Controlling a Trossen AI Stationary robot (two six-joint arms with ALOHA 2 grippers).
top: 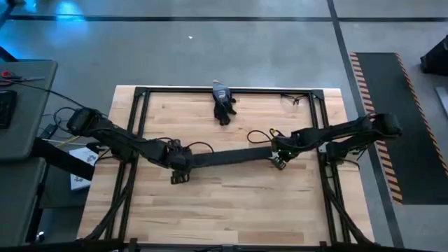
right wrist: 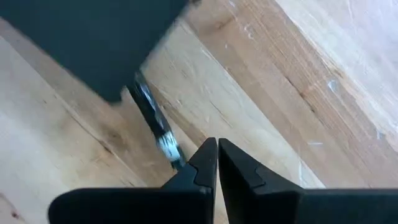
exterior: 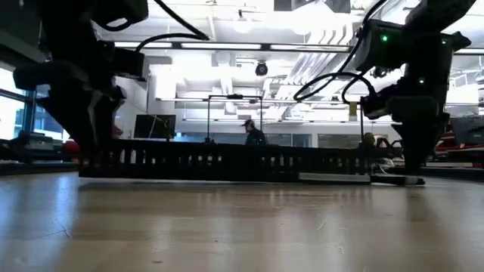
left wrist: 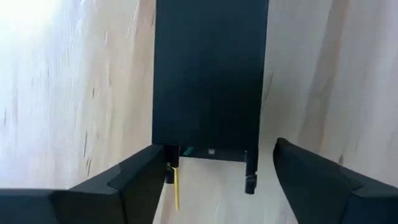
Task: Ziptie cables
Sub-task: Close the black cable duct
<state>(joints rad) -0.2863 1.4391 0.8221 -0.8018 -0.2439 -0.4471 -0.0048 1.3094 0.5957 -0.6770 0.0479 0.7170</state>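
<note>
Bare pale wood fills the foreground of the low view, the table [exterior: 227, 227] running back to a long black comb-edged duct [exterior: 197, 162] that lies across it from arm to arm. This view shows the duct's toothed side, a flat strip [exterior: 333, 178] lying on the wood at its right end, and a person [exterior: 252, 134] in the room far behind.

From above, the duct [top: 227, 156] spans the table's middle. The left gripper [top: 180, 175] sits at the duct's left end. Its wrist view shows the two dark fingers [left wrist: 137, 180] spread wide to either side of the duct's end [left wrist: 210, 81], touching nothing, with a thin yellow strand [left wrist: 176, 186] hanging from it.

The right gripper [top: 278, 161] sits at the other end. In its wrist view the fingertips [right wrist: 217, 163] are pressed together; whether they pinch the thin dark strip [right wrist: 155, 127] running from under the duct toward them, I cannot tell.

The cables cannot be made out clearly; a few thin wire loops [top: 262, 135] curl just behind the right gripper. A dark glove-like object [top: 222, 105] lies at the far edge. No writing is readable. Open wood lies on all sides of the duct.
</note>
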